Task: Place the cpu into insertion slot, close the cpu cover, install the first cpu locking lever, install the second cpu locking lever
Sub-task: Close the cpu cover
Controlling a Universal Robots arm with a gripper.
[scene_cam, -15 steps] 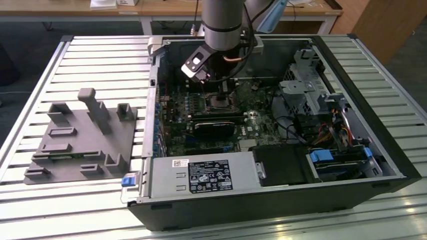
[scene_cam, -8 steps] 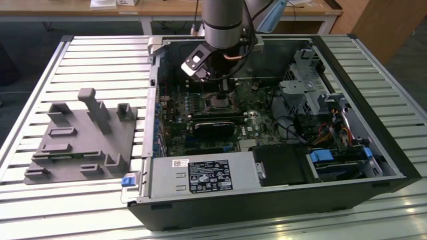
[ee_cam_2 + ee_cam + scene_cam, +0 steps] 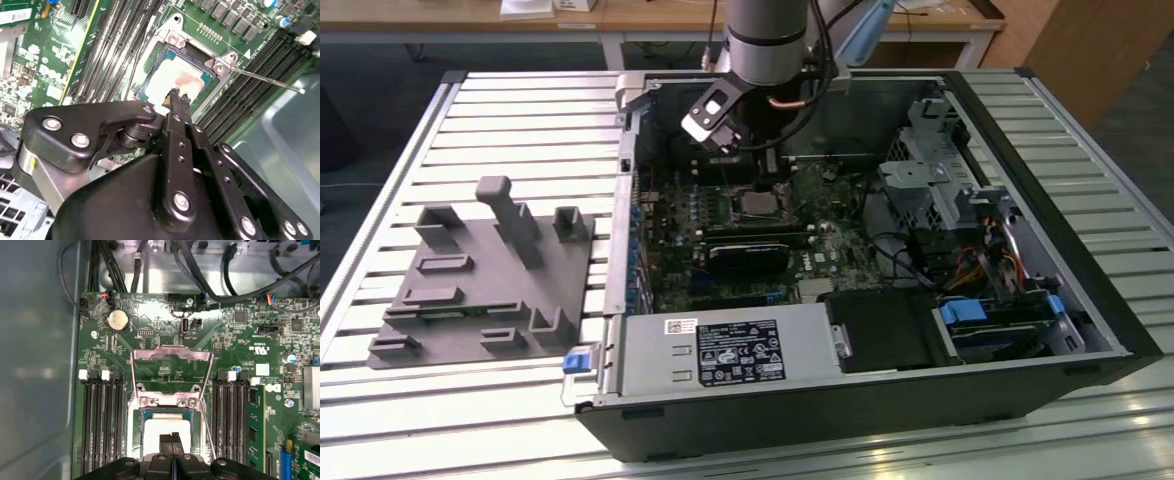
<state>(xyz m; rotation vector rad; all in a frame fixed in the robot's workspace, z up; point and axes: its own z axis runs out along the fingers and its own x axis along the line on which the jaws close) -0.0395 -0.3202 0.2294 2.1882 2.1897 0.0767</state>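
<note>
My exterior view looks down on the insertion slot [image 3: 739,206] from afar; both wrist views (riding the wrist) face it closely, sharing it.

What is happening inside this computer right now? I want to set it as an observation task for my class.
A robot arm reaches down into an open computer case. Its tool, fingers shut together, hangs right at the chip, which lies in its socket. Whether they touch is unclear. The metal cover stands flipped open, and a thin lever sticks out to the side.
</note>
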